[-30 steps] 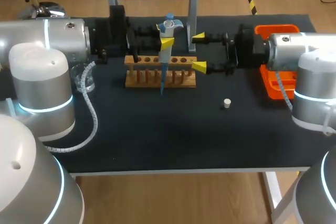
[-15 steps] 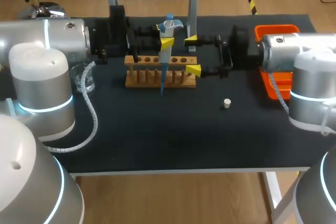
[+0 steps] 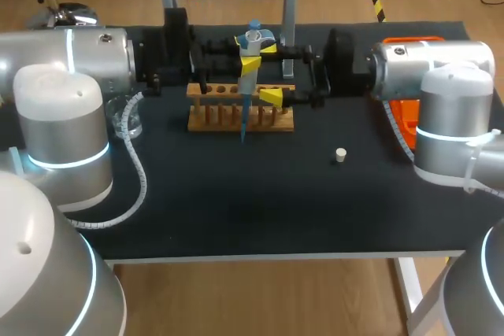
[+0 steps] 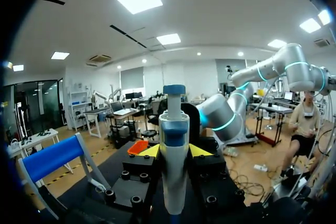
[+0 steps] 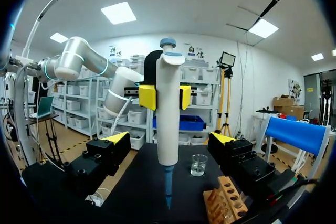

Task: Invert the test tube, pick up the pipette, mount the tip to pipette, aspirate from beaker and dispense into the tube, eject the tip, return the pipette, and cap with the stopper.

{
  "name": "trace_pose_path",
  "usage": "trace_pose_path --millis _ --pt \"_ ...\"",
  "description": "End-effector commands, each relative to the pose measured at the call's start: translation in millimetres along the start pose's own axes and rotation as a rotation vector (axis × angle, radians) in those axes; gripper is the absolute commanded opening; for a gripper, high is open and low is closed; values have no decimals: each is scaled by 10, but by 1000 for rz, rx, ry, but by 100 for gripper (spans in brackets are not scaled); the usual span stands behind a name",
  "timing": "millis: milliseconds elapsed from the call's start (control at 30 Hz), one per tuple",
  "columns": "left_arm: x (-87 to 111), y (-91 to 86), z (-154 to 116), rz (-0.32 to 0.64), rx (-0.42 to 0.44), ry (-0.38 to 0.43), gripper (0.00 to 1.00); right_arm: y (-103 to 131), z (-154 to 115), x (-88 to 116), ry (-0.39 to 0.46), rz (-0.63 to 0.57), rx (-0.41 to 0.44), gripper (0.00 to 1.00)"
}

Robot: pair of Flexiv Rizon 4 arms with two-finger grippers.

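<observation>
**Left gripper gripping the pipette, right gripper standing open around it**

The left gripper (image 3: 250,62) is clamping the pipette (image 5: 167,124) from both sides at its upper body and holding it upright. The pipette's blue tip (image 5: 168,188) is pointing down, hanging just in front of the wooden rack (image 3: 240,109) in the head view.

The right gripper (image 5: 169,140) is coming in from the opposite side with its fingers spread wide. In the right wrist view, the pipette is standing between the two yellow tips with clear space on either side, so this gripper is not gripping anything.

The glass beaker (image 3: 126,120) is sitting on the dark mat beside the left arm, well apart from the rack. The small white stopper (image 3: 340,155) is lying alone on the mat, nearer the front edge and toward the right arm. The orange tray (image 3: 405,141) is showing partly from under the right arm.
</observation>
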State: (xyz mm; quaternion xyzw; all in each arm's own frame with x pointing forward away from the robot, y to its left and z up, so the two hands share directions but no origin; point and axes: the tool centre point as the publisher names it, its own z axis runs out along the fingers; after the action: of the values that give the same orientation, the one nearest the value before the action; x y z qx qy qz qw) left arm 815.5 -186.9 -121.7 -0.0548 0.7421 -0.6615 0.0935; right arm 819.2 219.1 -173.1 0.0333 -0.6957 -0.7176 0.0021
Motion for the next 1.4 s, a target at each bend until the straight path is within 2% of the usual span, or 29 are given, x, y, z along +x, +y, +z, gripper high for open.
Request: trace_pose_path --millis 33,267,700,900,1400 --pt "4 3 10 1 2 -4 0 3 76 -7 -2 4 0 99" --pt "4 3 10 1 2 -4 0 18 173 3 -2 11 -2 78" --pt "4 3 10 1 2 -4 0 37 299 48 13 13 -3 62" --pt "4 3 10 1 2 -4 0 53 318 52 16 12 -6 49" --pt "4 3 10 1 2 -4 0 61 354 68 22 15 -12 42"
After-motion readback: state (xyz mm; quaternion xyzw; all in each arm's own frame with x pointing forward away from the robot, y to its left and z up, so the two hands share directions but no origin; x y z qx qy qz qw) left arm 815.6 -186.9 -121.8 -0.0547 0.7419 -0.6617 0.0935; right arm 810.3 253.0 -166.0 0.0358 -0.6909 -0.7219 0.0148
